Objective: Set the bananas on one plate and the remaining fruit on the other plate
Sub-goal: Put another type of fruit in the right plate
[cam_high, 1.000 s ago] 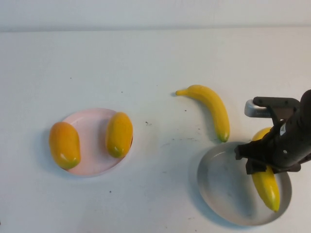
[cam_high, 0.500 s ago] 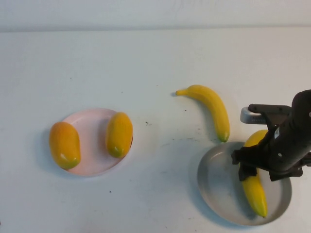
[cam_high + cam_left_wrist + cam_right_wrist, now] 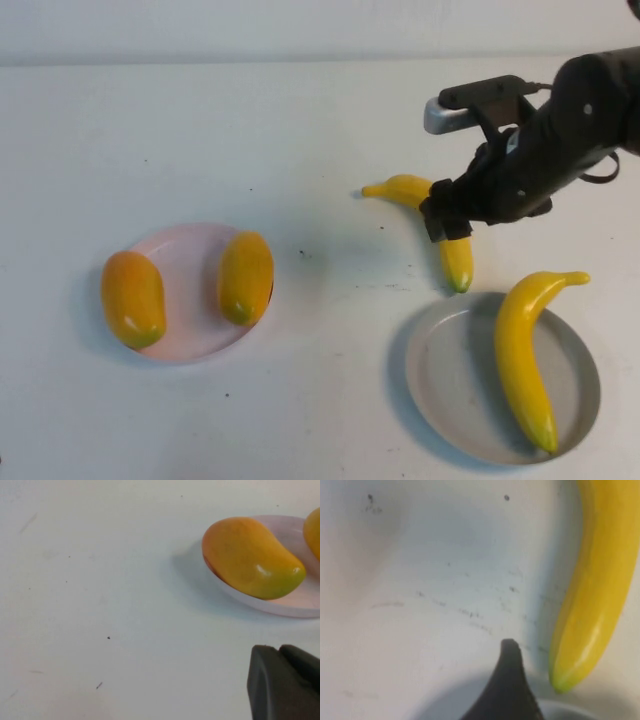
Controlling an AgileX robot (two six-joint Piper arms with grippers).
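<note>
One banana [image 3: 523,350] lies on the grey-blue plate [image 3: 445,375] at the front right, its stem over the far rim. The other banana [image 3: 455,262] lies on the table just behind that plate. My right gripper [image 3: 447,222] hangs over its middle, open and empty. In the right wrist view one dark finger [image 3: 509,680] shows beside that banana's greenish tip [image 3: 590,605]. Two mango-like fruits [image 3: 245,276] [image 3: 132,297] sit on the pink plate [image 3: 190,330] at the left. My left gripper [image 3: 280,649] is shut near the plate, beside the left fruit [image 3: 250,557].
The left fruit overhangs the pink plate's rim [image 3: 300,611]. The white table's back edge [image 3: 300,60] runs along the top of the high view. Bare table lies between the two plates.
My right gripper let go of the banana on the grey-blue plate, then moved back and left to over the second banana. The released banana now lies free on the plate.
</note>
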